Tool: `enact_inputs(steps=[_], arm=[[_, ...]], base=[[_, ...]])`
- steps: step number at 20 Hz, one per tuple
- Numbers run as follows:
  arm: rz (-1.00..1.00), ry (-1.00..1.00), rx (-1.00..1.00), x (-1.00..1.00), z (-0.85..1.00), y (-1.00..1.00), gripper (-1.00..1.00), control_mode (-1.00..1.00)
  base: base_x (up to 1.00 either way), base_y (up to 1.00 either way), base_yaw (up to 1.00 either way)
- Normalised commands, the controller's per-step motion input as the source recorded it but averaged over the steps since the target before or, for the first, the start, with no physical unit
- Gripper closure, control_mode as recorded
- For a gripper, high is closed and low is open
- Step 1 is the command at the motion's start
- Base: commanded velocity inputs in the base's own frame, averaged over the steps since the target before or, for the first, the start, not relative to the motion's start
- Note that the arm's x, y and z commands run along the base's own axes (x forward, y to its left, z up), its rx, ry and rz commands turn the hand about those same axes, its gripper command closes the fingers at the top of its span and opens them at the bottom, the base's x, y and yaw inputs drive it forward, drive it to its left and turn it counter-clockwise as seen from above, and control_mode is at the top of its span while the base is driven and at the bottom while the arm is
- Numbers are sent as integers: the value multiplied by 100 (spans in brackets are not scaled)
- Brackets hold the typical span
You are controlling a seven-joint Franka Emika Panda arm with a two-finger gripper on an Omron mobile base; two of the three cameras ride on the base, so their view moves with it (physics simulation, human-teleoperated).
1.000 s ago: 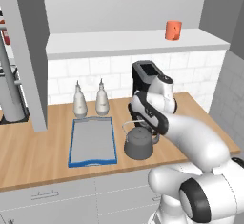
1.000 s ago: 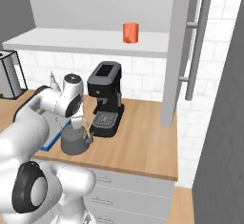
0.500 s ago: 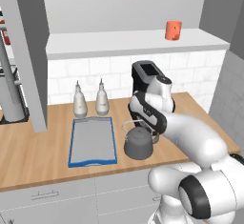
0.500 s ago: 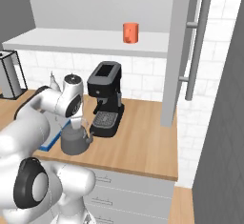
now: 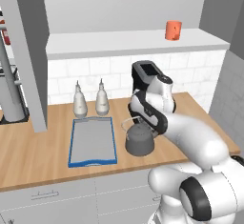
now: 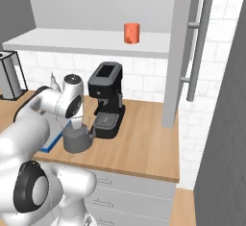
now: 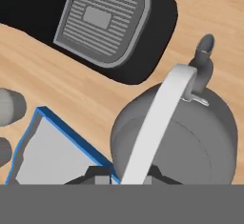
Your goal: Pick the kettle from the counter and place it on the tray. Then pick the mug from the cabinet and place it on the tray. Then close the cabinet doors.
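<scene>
The squat dark grey kettle (image 5: 140, 140) with its pale arched handle hangs from the gripper just above the long light-brown wooden worktop (image 5: 43, 151), just right of the flat grey tray with a thin blue rim (image 5: 93, 141) and in front of the black coffee machine (image 6: 107, 99). From the right base camera the kettle (image 6: 77, 139) hangs near the worktop's front edge, close beside the machine's drip grille. The white arm's gripper (image 5: 138, 121) hangs directly over the kettle at the top of its handle. In the hand camera the handle (image 7: 157, 123) runs up from between the dark finger tips (image 7: 97, 176), which stand narrow on either side of it and hold it. The spout (image 7: 205, 56) points away from the tray (image 7: 52, 156), whose blue corner lies just beside the kettle body.

Two pale bottle-shaped shakers (image 5: 89, 100) stand at the far end of the tray, against the white tiled wall. The small bright orange mug (image 5: 173, 30) sits on the pale shelf board (image 5: 124, 42) of the light grey cabinet, above the coffee machine. A tall grey cabinet door (image 6: 185, 52) with a long silver bar handle stands open at the right.
</scene>
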Motion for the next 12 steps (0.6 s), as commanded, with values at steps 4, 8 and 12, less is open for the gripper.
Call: enact_inputs(steps=[4, 8, 12], arm=[[0, -14, 11, -18, 18, 0, 100, -100], [0, -4, 13, -3, 31, 18, 100, -100], [-3, 0, 12, 0, 40, 29, 100, -100]], base=[[0, 0, 0], [0, 0, 0], [0, 0, 0]])
